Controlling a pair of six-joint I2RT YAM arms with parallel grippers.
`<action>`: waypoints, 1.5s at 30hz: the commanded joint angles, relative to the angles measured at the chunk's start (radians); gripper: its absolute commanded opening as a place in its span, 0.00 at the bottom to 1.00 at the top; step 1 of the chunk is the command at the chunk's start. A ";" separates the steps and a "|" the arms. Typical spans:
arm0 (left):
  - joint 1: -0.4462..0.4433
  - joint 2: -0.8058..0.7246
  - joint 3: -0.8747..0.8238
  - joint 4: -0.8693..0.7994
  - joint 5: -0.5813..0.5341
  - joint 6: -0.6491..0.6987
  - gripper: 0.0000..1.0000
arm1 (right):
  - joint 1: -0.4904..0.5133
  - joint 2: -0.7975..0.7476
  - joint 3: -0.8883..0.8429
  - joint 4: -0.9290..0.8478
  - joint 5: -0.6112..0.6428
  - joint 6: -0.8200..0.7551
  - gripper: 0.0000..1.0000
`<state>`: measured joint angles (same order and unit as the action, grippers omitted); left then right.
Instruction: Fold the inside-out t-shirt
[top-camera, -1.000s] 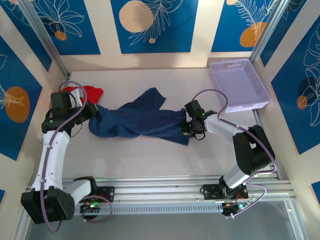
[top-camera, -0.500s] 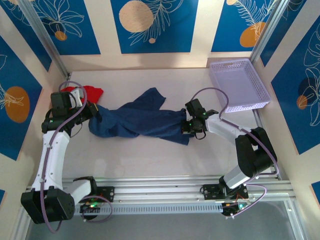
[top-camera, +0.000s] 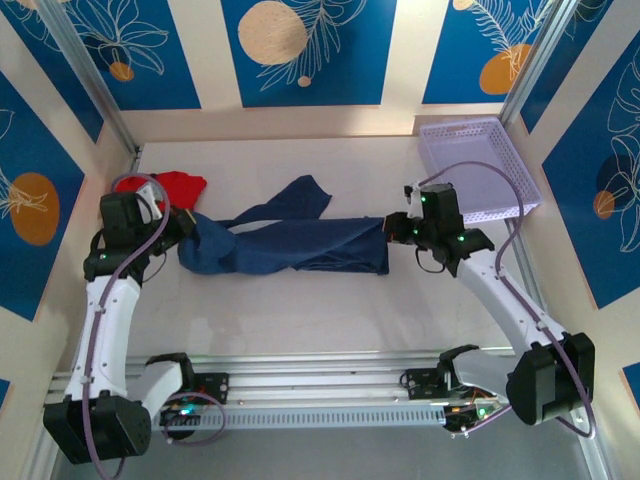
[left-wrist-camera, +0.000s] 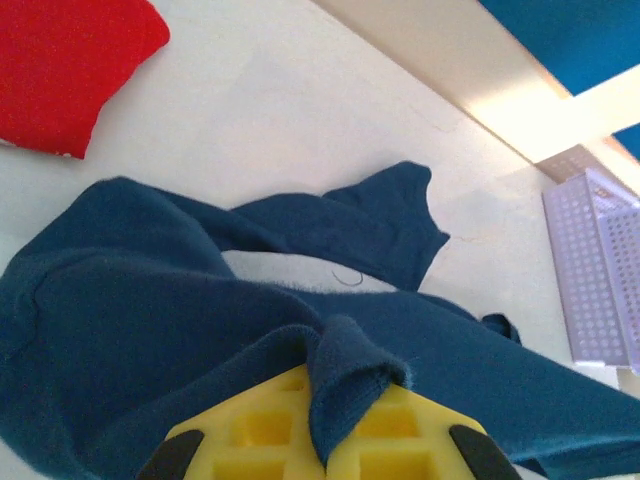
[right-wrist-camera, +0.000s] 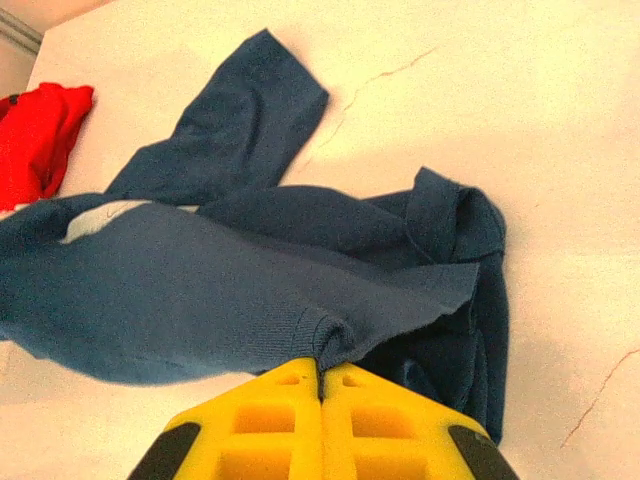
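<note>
Since a second ago the right arm has swung toward the right of the top view. The right gripper (top-camera: 395, 228) has drawn the inside-out t-shirt (top-camera: 290, 248) into a longer, straighter band across the middle of the tabletop (top-camera: 300, 315). Its jaws are pressed together on a pinch of the shirt's edge, at the bottom centre of the right wrist view. At the left of the top view the left gripper (top-camera: 186, 228) has kept its place, jaws clamped on a fold of navy cloth between its yellow fingers (left-wrist-camera: 260, 425). One sleeve lies flat, pointing toward the top of the frame. A red garment (top-camera: 180, 186) lies just above the left gripper. A lilac basket (top-camera: 482, 168) sits at the upper right, apart from the shirt.
</note>
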<state>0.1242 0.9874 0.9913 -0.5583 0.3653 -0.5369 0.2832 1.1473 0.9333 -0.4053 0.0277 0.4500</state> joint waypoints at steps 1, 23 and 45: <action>0.011 -0.028 0.193 0.020 -0.027 -0.044 0.00 | -0.020 -0.105 0.163 -0.025 0.066 -0.038 0.00; 0.010 0.243 1.422 -0.261 -0.378 0.324 0.00 | -0.044 -0.225 1.023 -0.292 0.317 -0.305 0.00; -0.120 1.579 1.956 -0.344 -0.304 0.239 0.47 | -0.183 0.894 1.109 -0.108 0.269 -0.246 0.35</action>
<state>0.0078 2.4668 2.7239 -0.7296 0.0692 -0.2825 0.1036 2.0117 1.9442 -0.4187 0.3149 0.1692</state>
